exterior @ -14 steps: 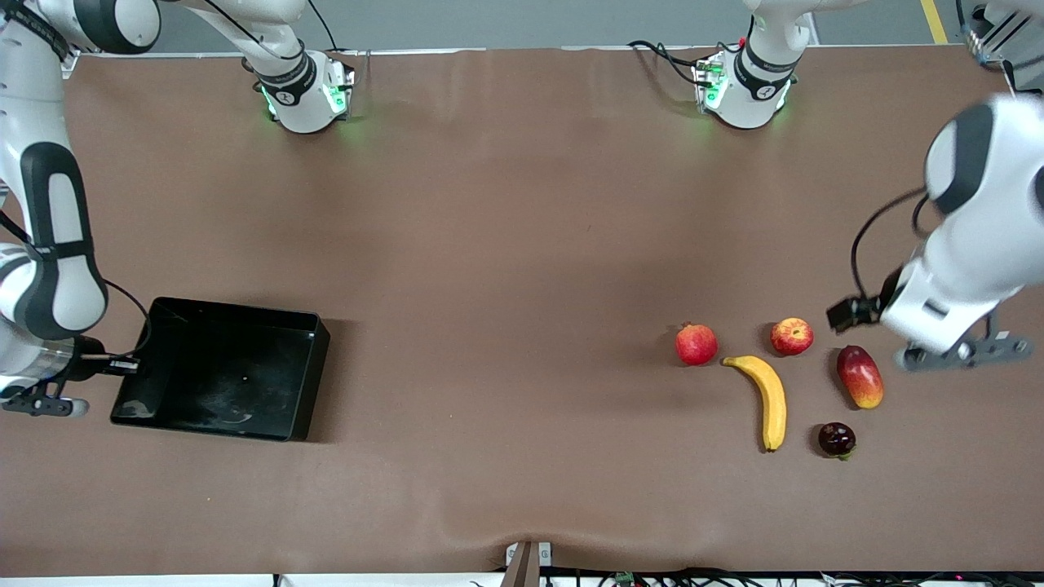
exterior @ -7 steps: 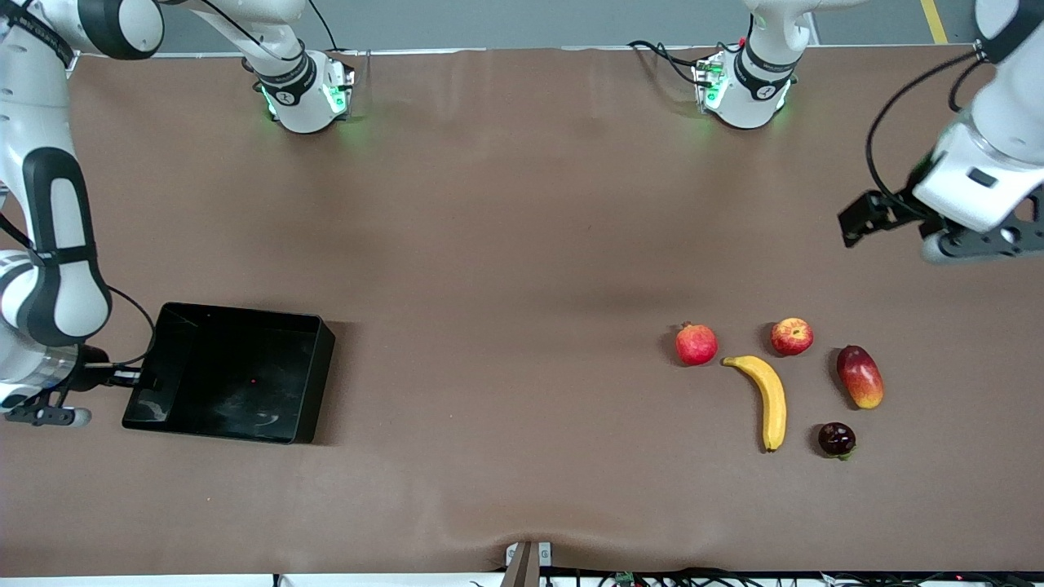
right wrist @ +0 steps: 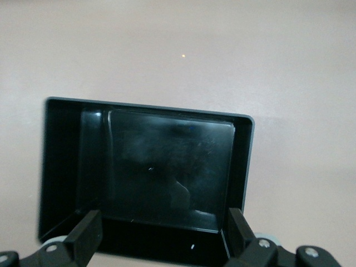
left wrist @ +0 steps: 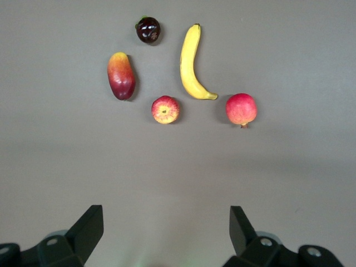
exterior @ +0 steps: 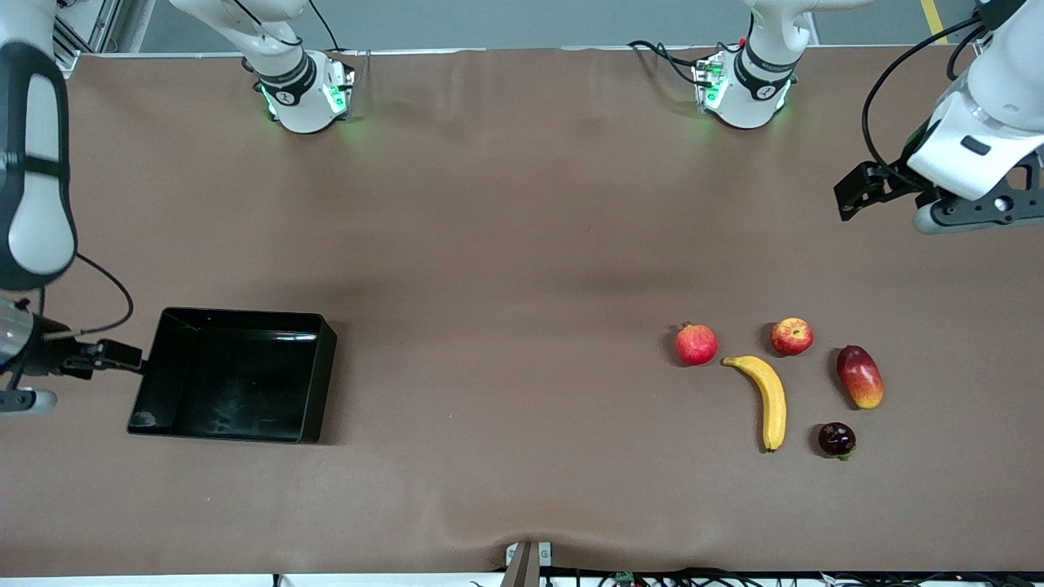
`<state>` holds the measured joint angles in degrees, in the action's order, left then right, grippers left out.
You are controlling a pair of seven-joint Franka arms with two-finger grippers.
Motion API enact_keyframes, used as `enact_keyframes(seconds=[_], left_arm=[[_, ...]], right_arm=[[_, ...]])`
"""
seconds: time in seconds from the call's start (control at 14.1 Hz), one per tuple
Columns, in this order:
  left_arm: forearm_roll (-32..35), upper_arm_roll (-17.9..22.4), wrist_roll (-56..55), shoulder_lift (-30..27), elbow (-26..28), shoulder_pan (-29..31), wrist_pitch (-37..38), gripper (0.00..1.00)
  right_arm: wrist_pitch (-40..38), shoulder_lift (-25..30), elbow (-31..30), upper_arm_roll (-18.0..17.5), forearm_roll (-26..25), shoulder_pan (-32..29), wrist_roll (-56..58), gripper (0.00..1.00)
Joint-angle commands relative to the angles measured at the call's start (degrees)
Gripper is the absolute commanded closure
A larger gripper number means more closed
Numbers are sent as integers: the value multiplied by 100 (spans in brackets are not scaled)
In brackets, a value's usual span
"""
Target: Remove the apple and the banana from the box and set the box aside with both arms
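1. The right gripper [right wrist: 161,231] has its jaws apart, over the end of the box [right wrist: 167,167]. Its fingertips are in sight in the wrist picture, but I cannot tell whether they touch the wall.
2. In the front view the right gripper [exterior: 122,356] is over the box's [exterior: 236,375] end wall, at the right arm's end of the bench [exterior: 506,244]. Most of that arm is cut off by the frame.
3. The box is black and glossy, with nothing in it but smudges and reflections.
4. The left gripper [left wrist: 167,233] hangs with jaws wide apart over bare bench, holding nothing. In the front view the left gripper [exterior: 971,208] is partly cut off at the edge.
5. The fruits lie well apart from the box, toward the left arm's end.
6. The banana [exterior: 768,399] lies between the pomegranate [exterior: 696,343] and the mango [exterior: 860,376].
7. The apple [exterior: 792,336] is just beside the banana's farther end.
8. A small dark fruit [exterior: 837,439] lies nearest the camera; I cannot make out what kind.
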<state>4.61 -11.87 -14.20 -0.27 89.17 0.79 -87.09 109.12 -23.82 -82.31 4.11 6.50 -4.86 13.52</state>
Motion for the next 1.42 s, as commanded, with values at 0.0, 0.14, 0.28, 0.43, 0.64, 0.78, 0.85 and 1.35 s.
enact_keyframes(seconds=[0.0,0.14,0.28,0.43,0.64,0.78,0.85,1.35], left_arm=[[-136,36,49,-158,154,62,87,0],[-171,36,5,-158,136,71,87,0],[-303,36,75,-140,119,202,104,0],[-303,36,102,-167,119,220,183,0],[-312,44,390,-237,92,246,332,0],[-312,45,873,-290,92,281,368,0],[-329,36,1006,-359,92,404,368,0],[-672,36,1095,-483,136,686,324,0]], right_arm=[[-398,578,-198,20,-149,178,-279,0],[-776,991,-250,11,-192,231,-359,0],[-1120,1509,-591,-6,-193,231,-682,0],[-1121,2010,-1031,-7,-263,388,-868,0],[-1200,2538,-1357,-33,-553,442,-922,0],[-1436,2593,-1306,-24,-553,416,-913,0],[-1551,2558,-1192,-24,-553,425,-939,0],[-1622,2540,-1024,-24,-562,433,-1009,0]])
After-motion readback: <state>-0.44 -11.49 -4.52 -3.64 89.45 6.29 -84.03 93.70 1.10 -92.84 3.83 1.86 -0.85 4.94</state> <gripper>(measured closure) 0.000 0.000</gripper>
